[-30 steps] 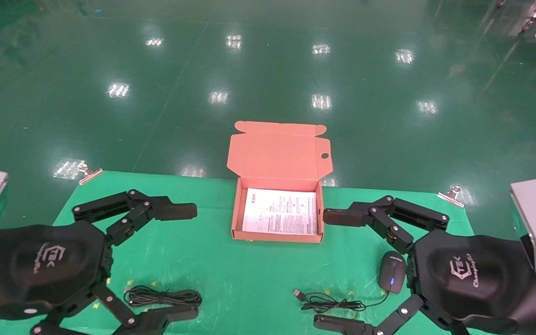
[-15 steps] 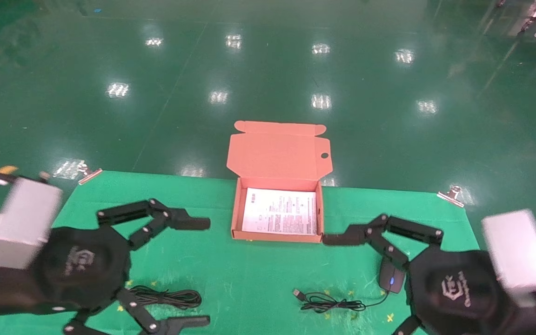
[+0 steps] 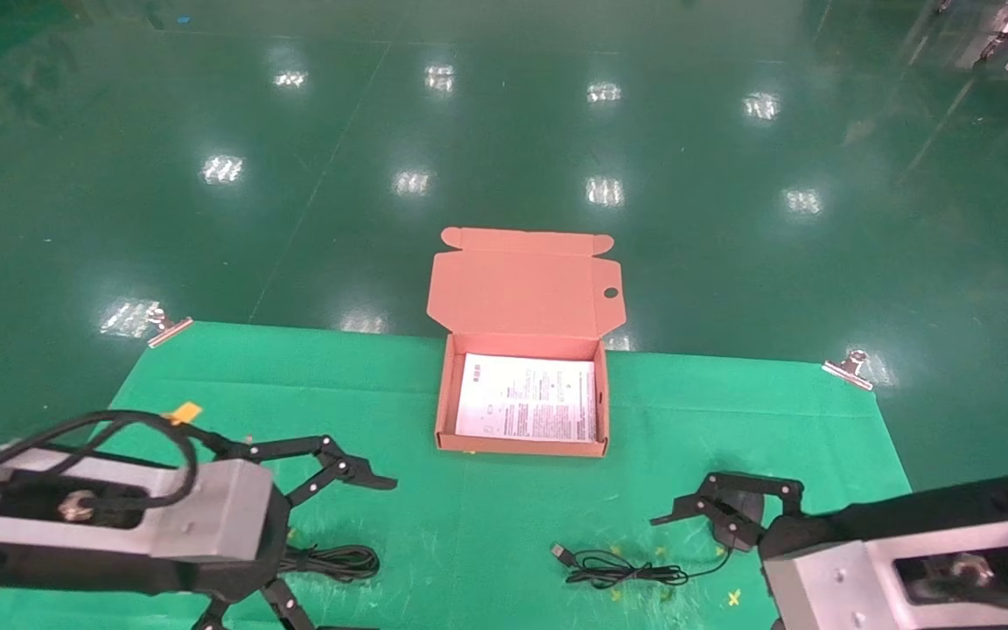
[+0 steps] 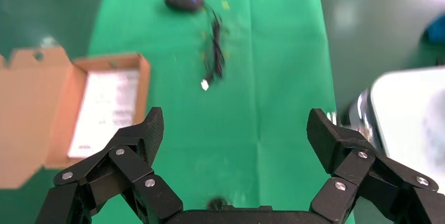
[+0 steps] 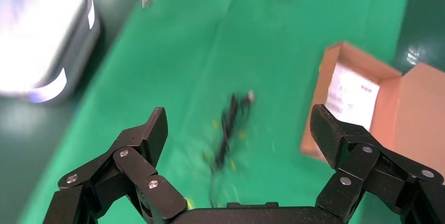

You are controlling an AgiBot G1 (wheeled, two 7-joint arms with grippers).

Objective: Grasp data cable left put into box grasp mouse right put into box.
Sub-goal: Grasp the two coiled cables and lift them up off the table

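Lowering the left gripper (image 3: 329, 542), fingers spread, squarely over the cable (image 3: 333, 560) bundle's middle should catch every loop, while the right gripper (image 3: 727, 512), also spread, straddles the mouse (image 3: 740, 506) at 4 o'clock from the box (image 3: 521, 444).

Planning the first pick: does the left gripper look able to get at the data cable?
Probably yes: the left gripper is open right above the data cable, which lies alone on the green mat.
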